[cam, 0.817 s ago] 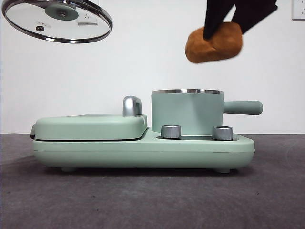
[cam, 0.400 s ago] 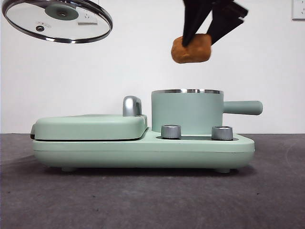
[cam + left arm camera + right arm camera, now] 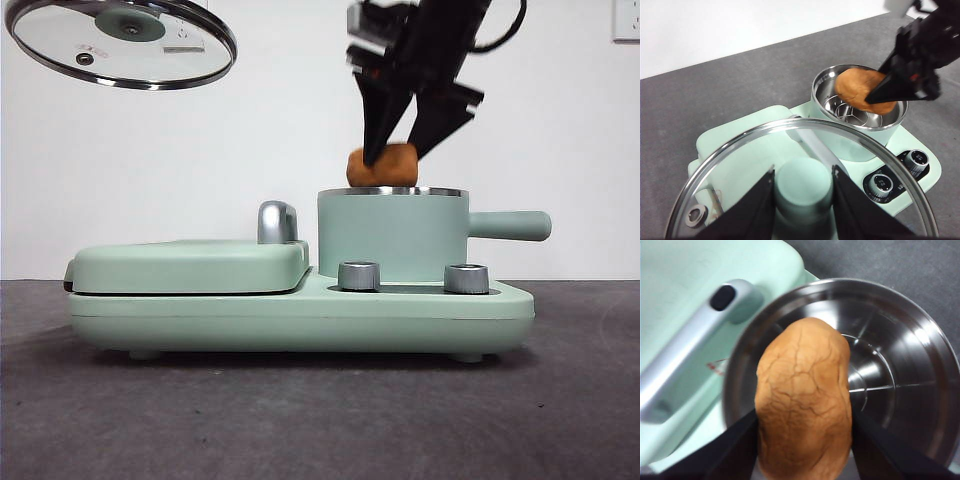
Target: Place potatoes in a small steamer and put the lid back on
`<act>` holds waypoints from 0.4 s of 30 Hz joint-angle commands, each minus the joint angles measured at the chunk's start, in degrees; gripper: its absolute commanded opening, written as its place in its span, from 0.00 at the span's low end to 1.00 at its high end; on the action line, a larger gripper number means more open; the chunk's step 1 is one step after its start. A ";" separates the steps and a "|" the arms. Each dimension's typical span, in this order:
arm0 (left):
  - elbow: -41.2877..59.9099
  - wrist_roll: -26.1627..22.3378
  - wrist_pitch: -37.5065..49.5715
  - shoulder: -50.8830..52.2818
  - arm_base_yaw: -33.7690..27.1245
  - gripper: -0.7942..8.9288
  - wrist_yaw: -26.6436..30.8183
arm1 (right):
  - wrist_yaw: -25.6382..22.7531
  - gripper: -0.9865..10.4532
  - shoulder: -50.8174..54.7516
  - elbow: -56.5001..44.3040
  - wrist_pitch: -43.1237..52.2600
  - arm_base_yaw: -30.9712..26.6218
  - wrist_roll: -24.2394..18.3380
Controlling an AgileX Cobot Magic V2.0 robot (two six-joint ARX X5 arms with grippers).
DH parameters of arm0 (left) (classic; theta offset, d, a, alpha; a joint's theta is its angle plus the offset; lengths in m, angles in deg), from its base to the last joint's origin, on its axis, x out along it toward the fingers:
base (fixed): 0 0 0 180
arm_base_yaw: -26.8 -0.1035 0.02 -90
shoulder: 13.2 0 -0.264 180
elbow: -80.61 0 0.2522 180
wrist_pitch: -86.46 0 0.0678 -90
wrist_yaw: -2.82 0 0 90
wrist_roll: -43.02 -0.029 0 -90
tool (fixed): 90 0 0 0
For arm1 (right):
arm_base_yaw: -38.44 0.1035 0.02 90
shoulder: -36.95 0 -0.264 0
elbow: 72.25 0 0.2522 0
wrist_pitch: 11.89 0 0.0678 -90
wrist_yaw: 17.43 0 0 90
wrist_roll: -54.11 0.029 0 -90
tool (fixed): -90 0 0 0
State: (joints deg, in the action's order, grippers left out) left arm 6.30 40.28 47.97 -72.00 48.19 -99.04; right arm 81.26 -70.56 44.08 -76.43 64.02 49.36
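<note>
My right gripper point(image 3: 397, 150) is shut on the orange-brown potato point(image 3: 382, 166) and holds it just above the steel rim of the mint-green steamer point(image 3: 392, 232). In the right wrist view the potato point(image 3: 802, 400) hangs over the steamer's steel bowl point(image 3: 895, 375). In the left wrist view the potato point(image 3: 860, 90) is at the steamer's mouth point(image 3: 826, 84). My left gripper point(image 3: 802, 190) is shut on the knob of the glass lid point(image 3: 740, 160) and holds the lid point(image 3: 120, 42) high at the upper left.
The steamer stands on a mint-green base point(image 3: 300, 315) with two steel dials point(image 3: 359, 276). A flat mint-green griddle cover point(image 3: 190, 265) with a steel handle point(image 3: 277, 222) lies to the steamer's left. The steamer's side handle point(image 3: 510, 225) points right.
My right gripper has moved left and down with the potato, from high at the right to just above the steamer's rim. The lid has stayed where it was.
</note>
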 commanded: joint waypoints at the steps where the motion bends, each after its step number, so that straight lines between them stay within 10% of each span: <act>1: -0.98 0.39 1.60 0.26 0.09 0.09 0.04 | -0.24 0.29 -2.36 1.70 1.18 -0.02 -0.77; 12: -0.98 -0.83 1.53 0.26 0.09 0.09 0.04 | -1.27 0.29 -5.64 1.70 1.95 -0.76 -1.70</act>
State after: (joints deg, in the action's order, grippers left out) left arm 6.30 39.65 47.95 -72.00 48.19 -99.04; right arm 80.05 -74.56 44.12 -75.01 63.00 48.31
